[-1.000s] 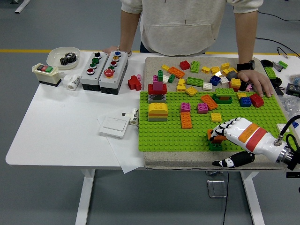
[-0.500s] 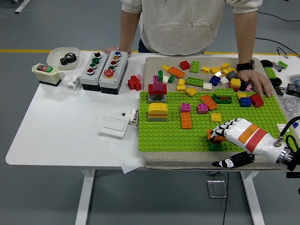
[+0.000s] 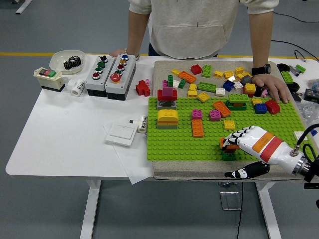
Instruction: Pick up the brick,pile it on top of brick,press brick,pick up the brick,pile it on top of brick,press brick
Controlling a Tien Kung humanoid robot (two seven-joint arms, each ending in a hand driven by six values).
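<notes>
Head view: we see the right hand (image 3: 238, 140) w/ fingers curled down over an orange brick (image 3: 229, 145), which sits atop a green brick (image 3: 229, 155) near the front middle of the green baseplate (image 3: 174, 144) on the white counter (image 3: 65, 134). Loose bricks lie scattered at the back; a person's hand (image 3: 270, 85) rests on the plate's far right corner.

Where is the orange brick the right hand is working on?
In the head view, the orange brick sits atop a dark green brick near the middle of the green baseplate's front edge, under the right hand's fingers.
</notes>
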